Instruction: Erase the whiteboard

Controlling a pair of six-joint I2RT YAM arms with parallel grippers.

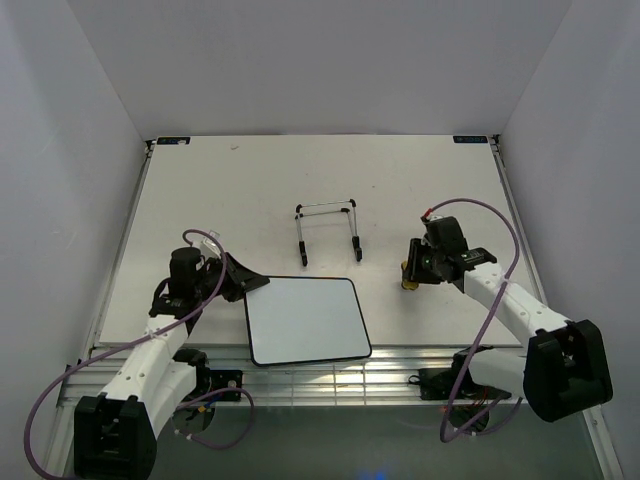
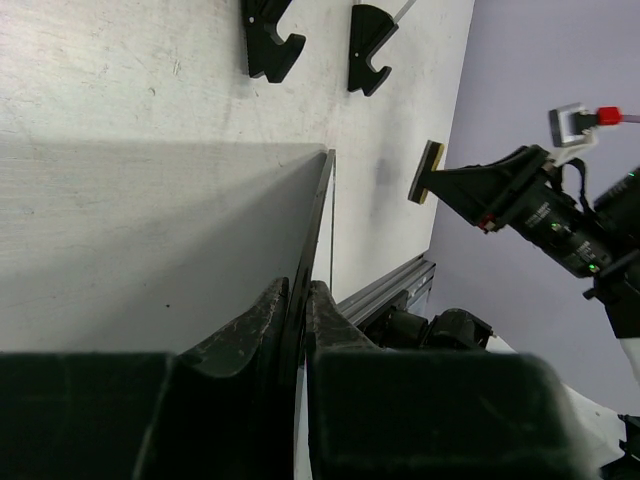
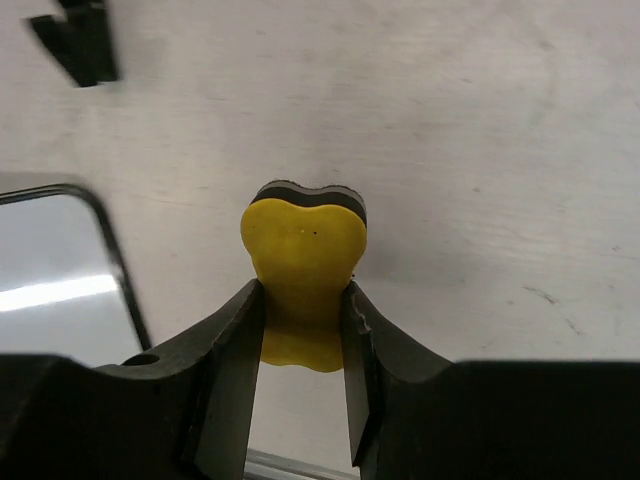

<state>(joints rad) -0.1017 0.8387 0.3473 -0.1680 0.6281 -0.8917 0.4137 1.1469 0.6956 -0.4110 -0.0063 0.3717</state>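
1. The right gripper (image 3: 305, 300) is closest to the lens. It is closed on the yellow eraser (image 3: 305, 235), one finger on each side of its waist, with the dark felt face pointing away towards the desk (image 3: 480, 130).
2. The eraser sits over bare desk just to the right of the whiteboard (image 1: 305, 320), not over it. In the left wrist view it seems to hang a little above the surface, with its shadow beside it.
3. The left gripper (image 2: 298, 300) is clamped on the thin black frame at the whiteboard's left edge. Its fingers meet on either side of the frame, which braces the board.
4. The whiteboard is at the front of the desk between the two arms, and the wire stand (image 1: 327, 228) sits empty behind it. The gripped edge is raised.
5. From above, the board face looks plain white with only a glare streak, and I can make out no writing. The wiping looks done or close to it, so this seems to be the check or finish stage.
6. If any mark remains, the eraser needs to move left onto the board with the felt flat against it (a tilted pad would only smear). The left gripper should hold the frame so the board does not slide.
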